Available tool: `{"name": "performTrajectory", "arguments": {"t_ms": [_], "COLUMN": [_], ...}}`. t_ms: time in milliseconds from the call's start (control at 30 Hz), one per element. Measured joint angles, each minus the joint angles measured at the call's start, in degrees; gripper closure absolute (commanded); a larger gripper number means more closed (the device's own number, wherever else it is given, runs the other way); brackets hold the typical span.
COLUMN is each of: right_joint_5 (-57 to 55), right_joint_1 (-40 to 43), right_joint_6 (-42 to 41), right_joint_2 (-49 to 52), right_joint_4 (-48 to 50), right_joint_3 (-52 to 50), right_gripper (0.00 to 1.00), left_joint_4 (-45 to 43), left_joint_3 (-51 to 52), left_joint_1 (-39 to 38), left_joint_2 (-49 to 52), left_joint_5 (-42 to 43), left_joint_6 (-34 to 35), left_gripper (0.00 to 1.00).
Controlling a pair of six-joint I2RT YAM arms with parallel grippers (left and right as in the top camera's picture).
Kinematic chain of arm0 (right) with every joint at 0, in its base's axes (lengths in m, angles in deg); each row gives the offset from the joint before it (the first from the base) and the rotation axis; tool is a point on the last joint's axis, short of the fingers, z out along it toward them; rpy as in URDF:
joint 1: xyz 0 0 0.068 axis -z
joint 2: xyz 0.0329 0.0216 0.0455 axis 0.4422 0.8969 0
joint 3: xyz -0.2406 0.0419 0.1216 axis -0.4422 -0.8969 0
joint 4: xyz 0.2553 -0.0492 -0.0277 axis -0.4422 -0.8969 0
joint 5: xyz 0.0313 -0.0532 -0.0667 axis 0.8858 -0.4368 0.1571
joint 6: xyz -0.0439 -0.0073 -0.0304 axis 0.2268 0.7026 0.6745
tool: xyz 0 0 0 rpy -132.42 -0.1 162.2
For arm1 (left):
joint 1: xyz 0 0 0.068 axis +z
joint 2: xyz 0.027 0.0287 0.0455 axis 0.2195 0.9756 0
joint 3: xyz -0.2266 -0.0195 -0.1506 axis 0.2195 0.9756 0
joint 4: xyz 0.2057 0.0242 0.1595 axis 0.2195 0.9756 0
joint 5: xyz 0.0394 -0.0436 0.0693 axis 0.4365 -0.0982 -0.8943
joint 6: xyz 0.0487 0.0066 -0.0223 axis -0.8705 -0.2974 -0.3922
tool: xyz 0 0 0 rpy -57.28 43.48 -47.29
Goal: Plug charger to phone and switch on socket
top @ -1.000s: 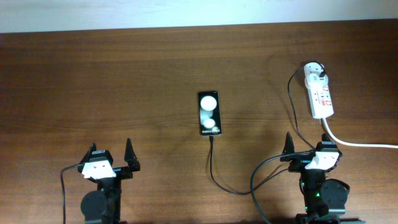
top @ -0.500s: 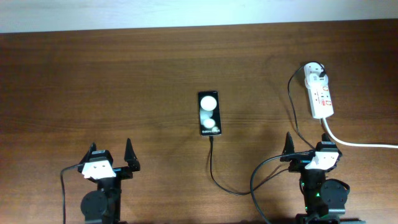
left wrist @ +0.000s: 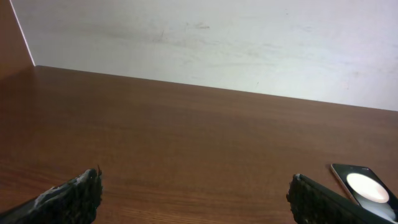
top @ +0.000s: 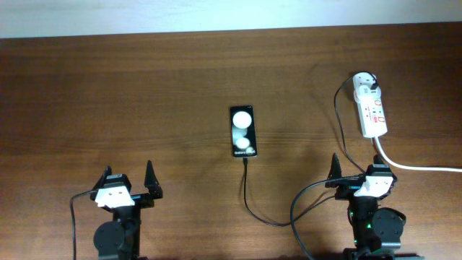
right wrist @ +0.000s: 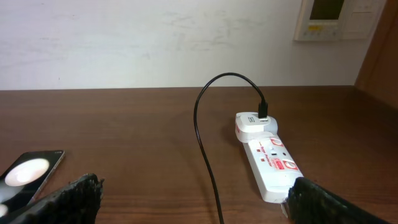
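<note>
The phone (top: 243, 131) lies flat in the middle of the table, its glossy face showing two white spots. It also shows in the left wrist view (left wrist: 364, 185) and the right wrist view (right wrist: 28, 173). The charger cable (top: 249, 202) runs from the phone's near end, loops right and rises to a plug on a white adapter in the socket (top: 370, 108). The cable (right wrist: 202, 134) and socket (right wrist: 272, 160) show in the right wrist view. My left gripper (top: 130, 177) is open and empty at the near left. My right gripper (top: 355, 167) is open and empty just near the socket.
The socket's thick white cord (top: 419, 167) runs off to the right edge. A white wall (right wrist: 155, 37) bounds the table's far side, with a wall panel (right wrist: 329, 18) at the upper right.
</note>
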Motion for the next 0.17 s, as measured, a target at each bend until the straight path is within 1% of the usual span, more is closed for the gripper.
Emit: {"name": "performTrajectory", "arguments": {"t_ms": [167], "right_joint_5": [0.0], "right_joint_1": [0.0], "right_joint_6": [0.0], "right_joint_2": [0.0], "right_joint_4": [0.0], "right_joint_3": [0.0], "right_gripper": [0.01], "left_joint_4": [0.0], "left_joint_3": [0.0], "left_joint_1": [0.0], "left_joint_2": [0.0], "left_joint_5": [0.0], "left_joint_6": [0.0], "left_gripper": [0.01]}}
